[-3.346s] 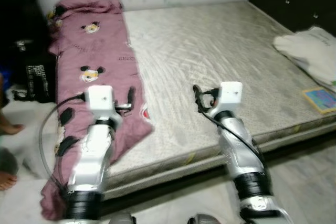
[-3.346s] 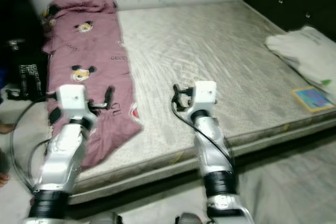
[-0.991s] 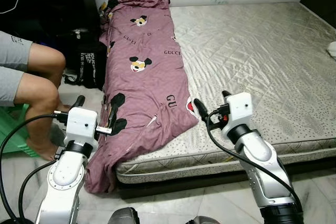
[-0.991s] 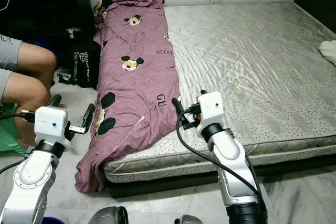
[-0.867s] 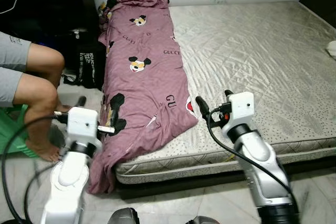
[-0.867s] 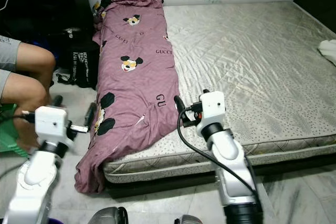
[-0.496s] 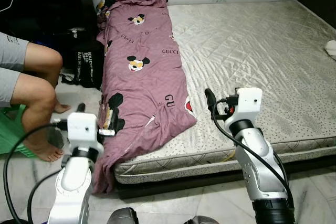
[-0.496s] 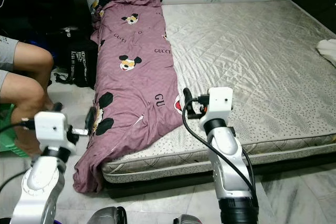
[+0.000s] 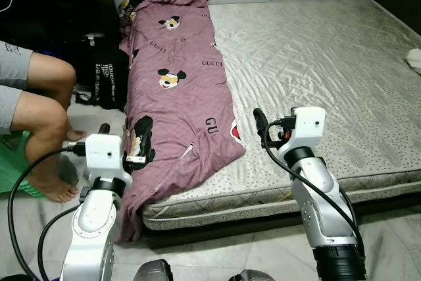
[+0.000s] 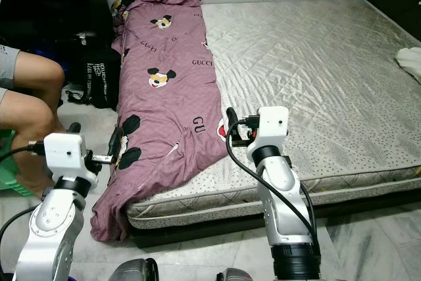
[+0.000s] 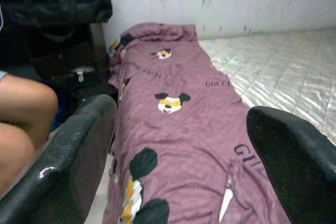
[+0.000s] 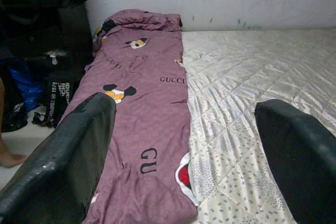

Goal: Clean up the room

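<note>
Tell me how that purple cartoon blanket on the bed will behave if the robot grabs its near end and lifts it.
The purple blanket looks soft and wrinkled, so it will probably sag and fold, not lift as one piece. Its near end already hangs over the mattress edge toward the floor, so it may slide off when pulled. It runs the bed's length, so one open left gripper likely raises only part.

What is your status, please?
Both end effectors, left and right, open, empty. Blanket along mattress edge, end hanging off. Person's legs close on left.
</note>
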You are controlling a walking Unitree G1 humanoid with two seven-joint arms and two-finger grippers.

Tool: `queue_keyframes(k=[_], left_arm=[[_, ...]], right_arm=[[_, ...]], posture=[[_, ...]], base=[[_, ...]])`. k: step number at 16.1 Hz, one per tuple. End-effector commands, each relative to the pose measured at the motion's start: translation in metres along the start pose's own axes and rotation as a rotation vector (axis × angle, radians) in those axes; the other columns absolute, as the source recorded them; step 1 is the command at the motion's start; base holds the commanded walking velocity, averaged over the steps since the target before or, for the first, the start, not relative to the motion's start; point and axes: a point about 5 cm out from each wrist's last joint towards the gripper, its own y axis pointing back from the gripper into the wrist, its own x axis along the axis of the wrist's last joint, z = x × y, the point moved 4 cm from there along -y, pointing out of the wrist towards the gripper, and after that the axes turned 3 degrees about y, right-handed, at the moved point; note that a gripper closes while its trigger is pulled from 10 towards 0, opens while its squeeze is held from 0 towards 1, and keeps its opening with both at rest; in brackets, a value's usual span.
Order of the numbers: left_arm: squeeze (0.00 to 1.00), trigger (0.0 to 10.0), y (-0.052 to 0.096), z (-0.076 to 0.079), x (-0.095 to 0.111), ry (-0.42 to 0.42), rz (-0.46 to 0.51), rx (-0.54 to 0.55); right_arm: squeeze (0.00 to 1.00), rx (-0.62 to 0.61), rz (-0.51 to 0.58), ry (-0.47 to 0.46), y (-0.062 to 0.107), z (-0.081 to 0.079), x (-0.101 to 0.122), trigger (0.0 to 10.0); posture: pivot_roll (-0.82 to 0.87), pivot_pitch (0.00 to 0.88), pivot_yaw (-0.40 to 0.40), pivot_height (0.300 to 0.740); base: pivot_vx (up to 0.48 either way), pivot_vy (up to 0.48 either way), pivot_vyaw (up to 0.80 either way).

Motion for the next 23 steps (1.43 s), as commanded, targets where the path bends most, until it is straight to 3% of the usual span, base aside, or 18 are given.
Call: queue_keyframes(k=[1, 4, 12, 23], left_arm=[[0.00, 10.0, -0.0016, -0.0009, 0.0022, -0.002, 0.000, 0.006], [0.00, 10.0, -0.0029, -0.0009, 0.0031, -0.003, 0.004, 0.007], [0.00, 10.0, -0.0082, 0.0013, 0.0034, 0.005, 0.005, 0.013], [0.00, 10.0, -0.0092, -0.0049, -0.0024, 0.038, -0.029, 0.069]], right_arm=[[0.00, 0.012, 0.011, -0.004, -0.0028, -0.0026, 0.0024, 10.0], [0.00, 0.017, 0.014, -0.009, -0.0039, -0.0035, 0.0029, 10.0], [0.00, 0.051, 0.007, -0.014, -0.0074, -0.0073, 0.0007, 10.0], [0.00, 0.075, -0.005, 0.001, -0.0094, -0.0095, -0.0008, 10.0]], posture=[[-0.09, 0.073, -0.021, 0.740], [-0.09, 0.069, -0.021, 0.740], [-0.09, 0.058, -0.027, 0.666], [-0.09, 0.072, -0.035, 0.651]], base=[[0.000, 0.000, 0.00], [0.000, 0.000, 0.00], [0.000, 0.000, 0.00], [0.000, 0.000, 0.00]])
